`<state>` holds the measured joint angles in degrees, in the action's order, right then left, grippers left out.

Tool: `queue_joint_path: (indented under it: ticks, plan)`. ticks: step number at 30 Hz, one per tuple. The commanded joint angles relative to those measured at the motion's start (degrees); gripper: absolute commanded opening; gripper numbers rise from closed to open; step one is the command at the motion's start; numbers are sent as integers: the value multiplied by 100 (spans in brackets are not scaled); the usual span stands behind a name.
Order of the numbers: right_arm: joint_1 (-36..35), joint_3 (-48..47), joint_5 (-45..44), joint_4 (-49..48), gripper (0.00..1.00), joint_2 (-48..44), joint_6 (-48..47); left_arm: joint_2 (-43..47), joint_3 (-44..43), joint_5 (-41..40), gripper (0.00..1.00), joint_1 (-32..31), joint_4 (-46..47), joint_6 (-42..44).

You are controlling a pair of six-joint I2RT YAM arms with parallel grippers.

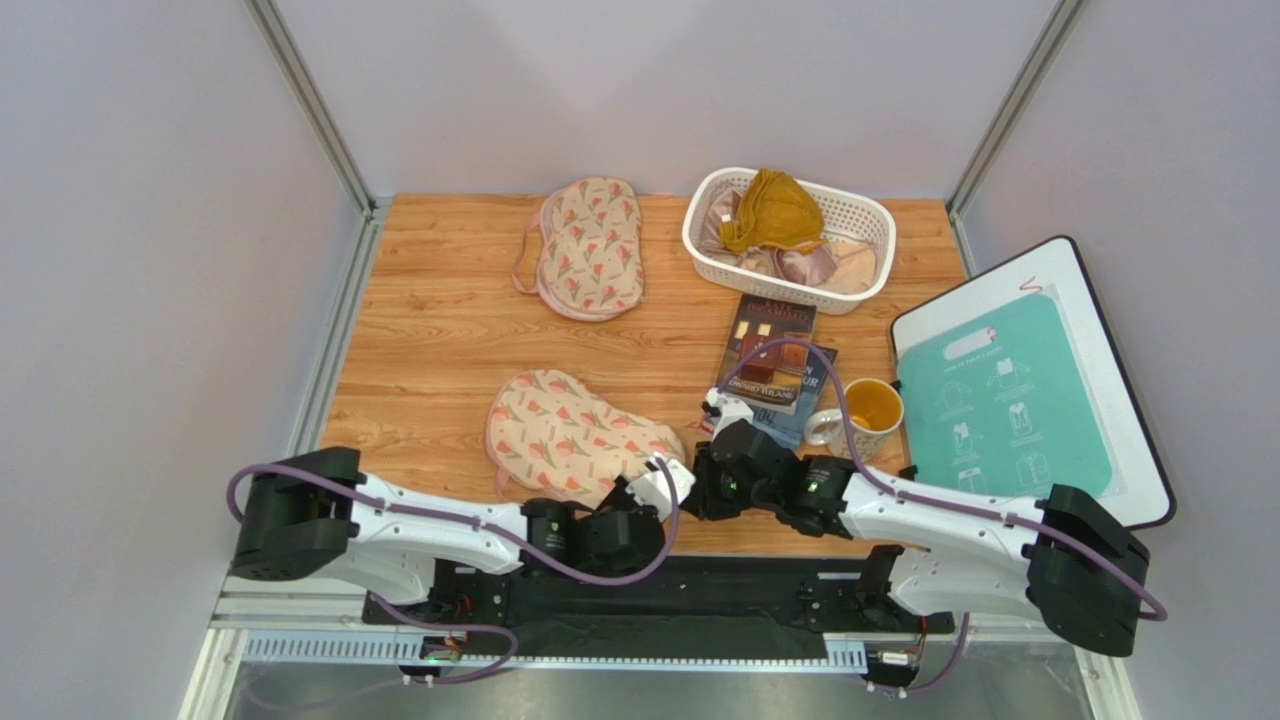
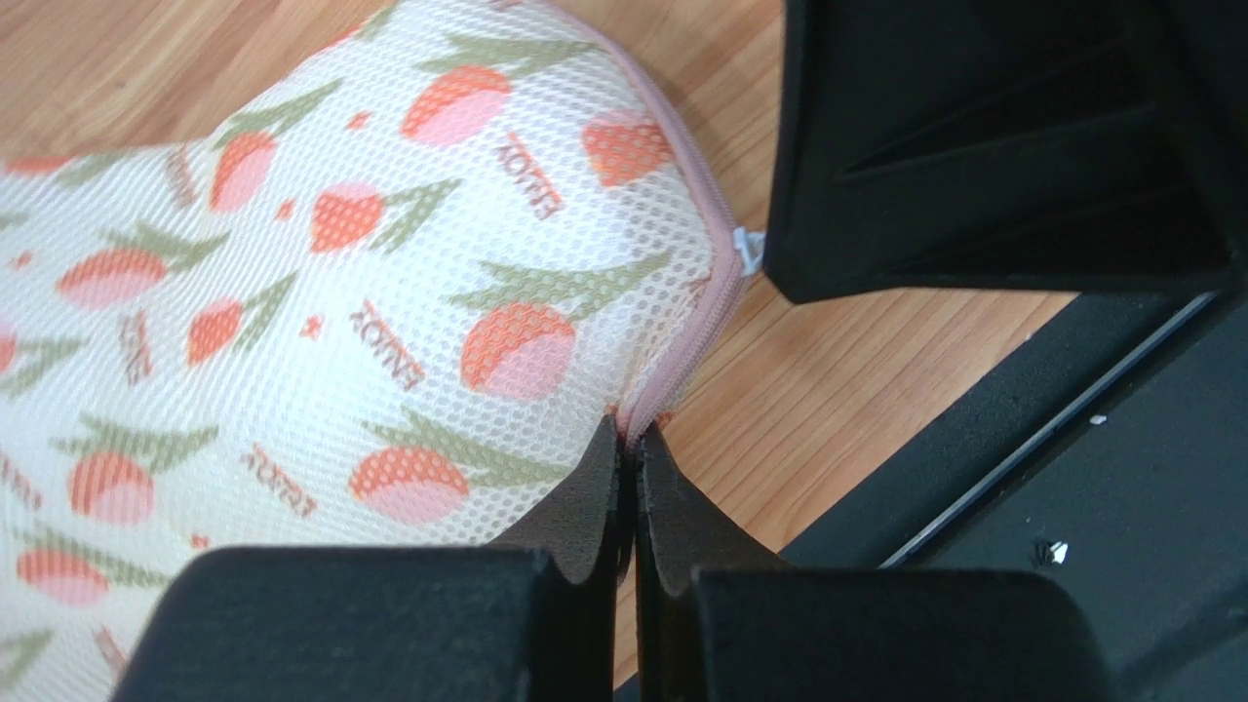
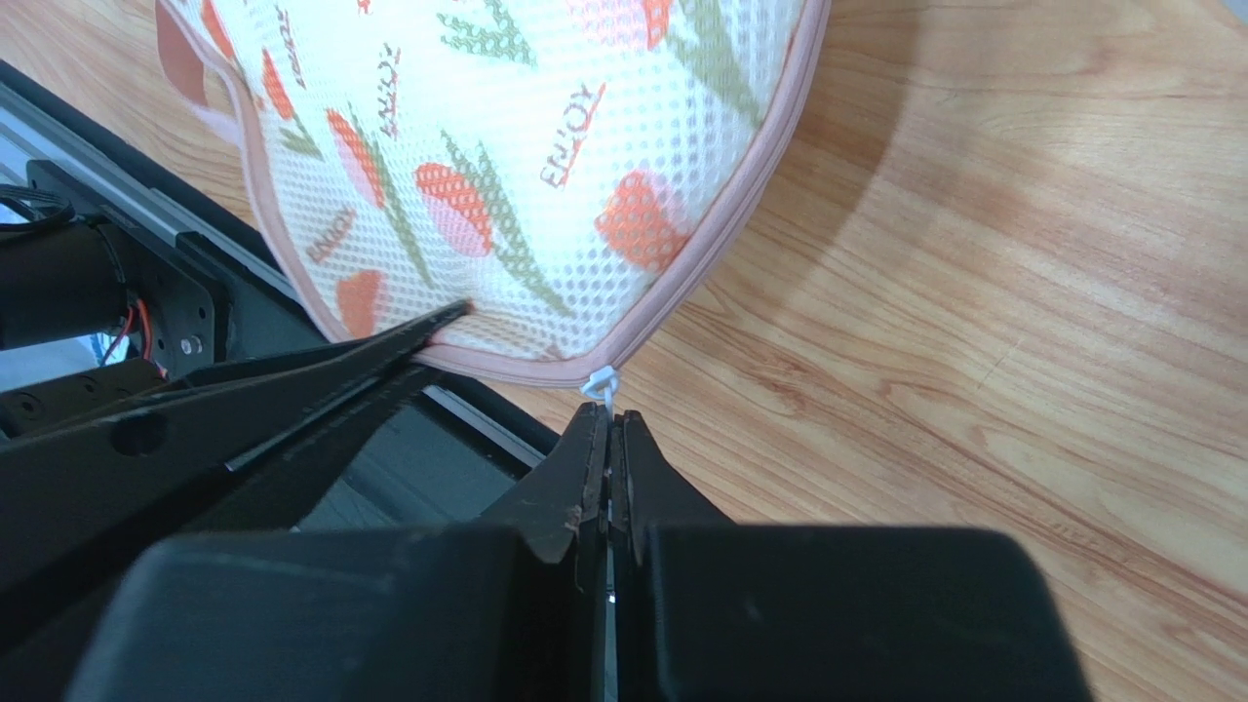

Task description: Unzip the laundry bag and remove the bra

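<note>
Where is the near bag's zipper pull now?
In the right wrist view, the white zipper pull sits at the laundry bag's near-right tip, pinched by the right end effector.

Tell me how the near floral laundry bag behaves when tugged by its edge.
Probably floppy: the laundry bag is soft mesh, so its pink trim should stretch before the bulk follows. Likely light, so it may slide on the smooth wooden table.

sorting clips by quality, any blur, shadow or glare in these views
Top external: even light, sharp, no harsh glare. Left wrist: laundry bag mesh crisp, left gripper body near the lens soft and dark. Right wrist: broad soft shadow on the table beside the bag, right gripper base blurred.
</note>
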<state>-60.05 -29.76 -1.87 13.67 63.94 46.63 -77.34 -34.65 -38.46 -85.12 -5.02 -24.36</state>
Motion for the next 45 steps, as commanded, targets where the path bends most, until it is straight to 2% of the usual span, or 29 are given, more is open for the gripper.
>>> queue_joint_path:
  ticks: [1, 9, 18, 21, 22, 24, 26, 27, 28, 30, 37, 41, 45]
  plan:
    - [90, -144, -200, 268, 0, -119, -110, 657, 327, -399, 0, 31, -763, -209]
    - [125, -153, -235, 382, 0, -215, -102, 1432, 732, -566, 0, 31, -1264, -412]
    - [134, -153, -218, 435, 0, -286, -84, 1924, 627, -725, 0, 31, -1898, -641]
    - [125, -197, -156, 391, 0, -207, -93, 1907, 495, -593, 24, 31, -1828, -430]
    - [125, -206, -121, 391, 0, -172, -102, 1863, 451, -662, 45, 31, -1801, -403]
    - [117, -215, -86, 312, 0, -101, -102, 1706, 241, -681, 53, 31, -1670, -185]
    - [108, -197, -24, 198, 0, -75, -84, 1609, 48, -462, 57, 31, -1416, 105]
    - [108, -197, -7, 171, 0, -66, -75, 1512, 3, -339, 64, 22, -1058, 368]
    - [108, -197, 2, 162, 0, -49, -58, 1459, -58, -146, 84, 13, -854, 466]
    - [90, -206, 29, 118, 0, -31, -58, 1319, -94, 39, 85, 13, -319, 625]
    - [73, -206, 46, 118, 0, -40, -75, 616, -427, 891, 86, 13, 352, 942]
    - [81, -215, 64, 118, 0, -49, -84, -69, -534, 954, 86, 13, 466, 881]
    - [73, -223, 90, 127, 0, -101, -93, -404, -490, 552, 86, 13, 712, 722]
